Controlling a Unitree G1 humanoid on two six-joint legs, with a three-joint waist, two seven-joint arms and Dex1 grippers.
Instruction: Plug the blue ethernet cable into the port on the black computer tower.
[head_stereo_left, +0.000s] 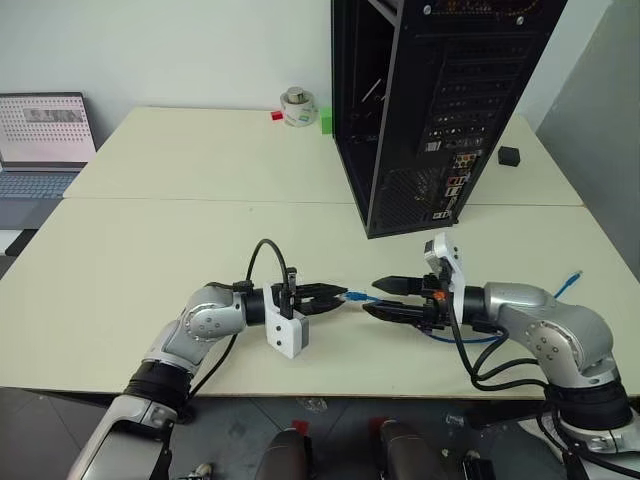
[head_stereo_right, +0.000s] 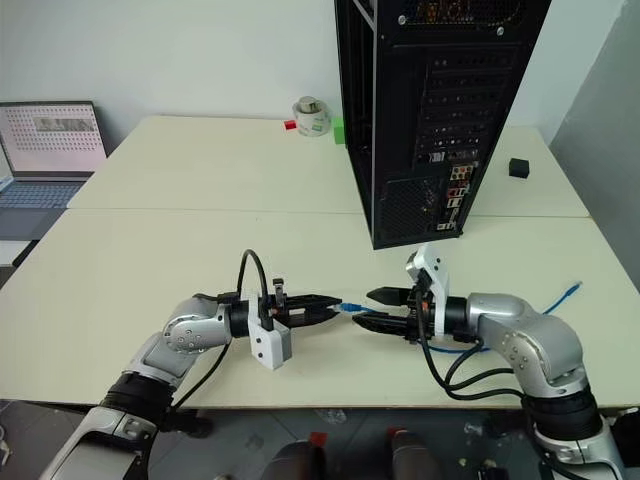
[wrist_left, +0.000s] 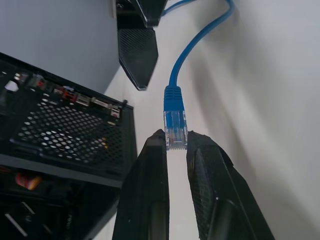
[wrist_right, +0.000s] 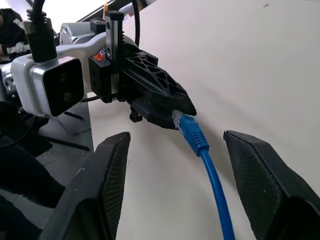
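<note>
**Plug held by its tip alone, tower well off: slip and snag are the main risks**

My left end effector (head_stereo_left: 335, 296) is clamped on the clear plug of the blue ethernet cable (wrist_left: 175, 127), just above the worktop (head_stereo_left: 200, 160). In the left wrist view the fingertips (wrist_left: 155, 145) pinch only the plug's front end, and its blue boot stands clear of them. My right end effector (head_stereo_left: 385, 298) faces it with jaws spread wide and holds nothing; the cord runs between its two fingers.

Risks, as I judge them:
- With so shallow a pinch, the plug could twist or pop free under insertion load.
- The gripped end is the end that must enter the port (head_stereo_left: 452, 187), so my own fingers may foul the socket.
- The cord trails past my right arm to a free end (head_stereo_left: 573, 279) near the worktop's right edge; it could catch on the arm's black leads and drag.

Room: the black computer tower (head_stereo_left: 440, 100) stands well apart, farther back. The worktop between is bare. A small black cube (head_stereo_left: 509, 156) sits beside the tower, clear of the path.
</note>
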